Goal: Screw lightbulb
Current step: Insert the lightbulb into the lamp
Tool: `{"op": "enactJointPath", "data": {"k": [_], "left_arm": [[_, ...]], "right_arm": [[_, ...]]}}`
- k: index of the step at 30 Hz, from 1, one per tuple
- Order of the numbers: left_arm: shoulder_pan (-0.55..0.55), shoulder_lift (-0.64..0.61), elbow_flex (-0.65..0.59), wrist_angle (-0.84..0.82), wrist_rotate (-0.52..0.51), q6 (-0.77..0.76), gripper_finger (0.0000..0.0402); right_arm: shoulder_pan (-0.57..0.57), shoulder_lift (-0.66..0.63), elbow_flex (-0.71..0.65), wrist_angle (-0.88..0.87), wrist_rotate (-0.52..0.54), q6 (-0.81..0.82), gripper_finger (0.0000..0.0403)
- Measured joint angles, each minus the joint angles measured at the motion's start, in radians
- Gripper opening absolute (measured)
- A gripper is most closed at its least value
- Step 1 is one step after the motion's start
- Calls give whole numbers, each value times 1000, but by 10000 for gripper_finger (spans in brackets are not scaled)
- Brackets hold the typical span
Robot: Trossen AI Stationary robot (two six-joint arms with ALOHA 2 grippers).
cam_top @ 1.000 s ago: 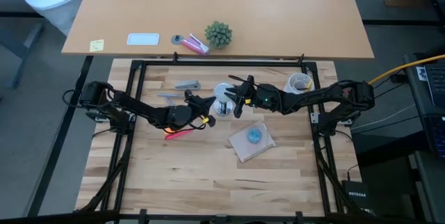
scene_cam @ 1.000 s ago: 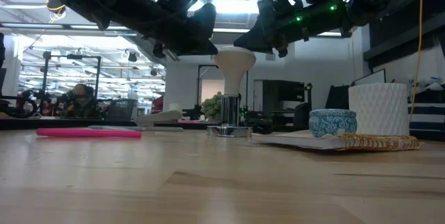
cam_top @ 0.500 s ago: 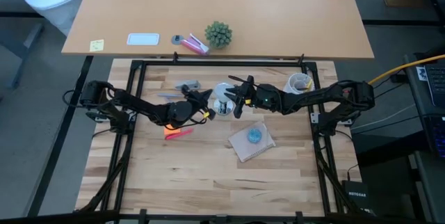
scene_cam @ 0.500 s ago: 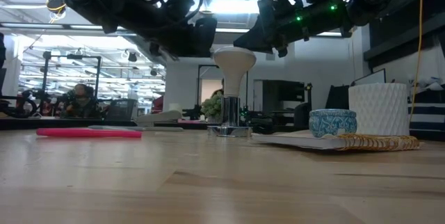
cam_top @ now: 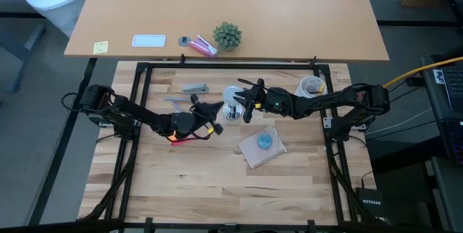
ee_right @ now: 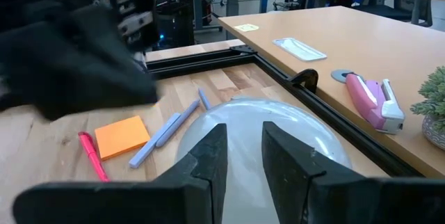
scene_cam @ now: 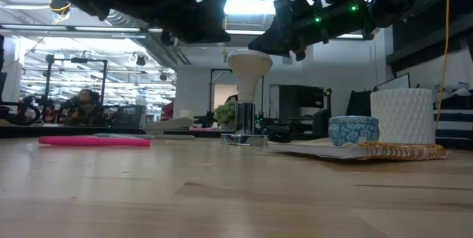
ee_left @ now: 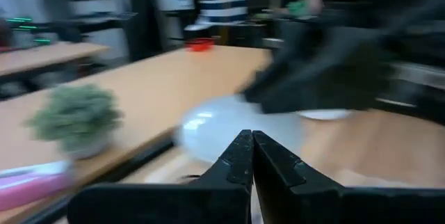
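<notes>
The lightbulb [scene_cam: 249, 64], a frosted white globe, stands upright with its narrow end down in the shiny metal socket [scene_cam: 244, 125] on the table. It also shows in the high view [cam_top: 231, 100]. My left gripper [cam_top: 219, 107] is shut just left of the bulb and above its top [scene_cam: 211, 18]. In the left wrist view its fingertips [ee_left: 251, 144] meet in front of the globe [ee_left: 208, 130]. My right gripper [cam_top: 243, 105] is at the bulb's right. Its fingers, a narrow gap apart [ee_right: 243, 156], stand over the globe [ee_right: 278, 130]. My right gripper's fingers [ee_right: 208, 160] slant in from the table's right, close over the top of the globe [scene_cam: 251, 55]. I cannot tell whether they touch it.
A pink pen [scene_cam: 94, 140] and an orange sticky note [ee_right: 122, 137] lie left of the socket, with grey-blue pens [cam_top: 194, 88] behind them. A notebook bearing a small blue round blob [cam_top: 265, 141] lies to the near right. A white cup [cam_top: 312, 86] stands at the far right.
My left gripper has gone up, from level with the globe to above its top, staying just left of the bulb. The bulb, the socket and my right gripper have kept still.
</notes>
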Motion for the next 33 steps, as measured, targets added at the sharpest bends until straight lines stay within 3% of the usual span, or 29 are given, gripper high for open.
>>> {"op": "enactJointPath", "data": {"k": [5, 8, 25, 33], "left_arm": [[4, 6, 0, 3, 225, -22, 1], [16, 18, 0, 8, 296, -22, 1], [100, 79, 1, 5, 272, -73, 1], [98, 80, 1, 4, 174, -67, 1]], "right_arm": [[0, 0, 0, 0, 0, 0, 90], [0, 0, 0, 0, 0, 0, 90], [-1, 0, 0, -1, 1, 0, 90], [-2, 0, 0, -6, 2, 0, 90]]}}
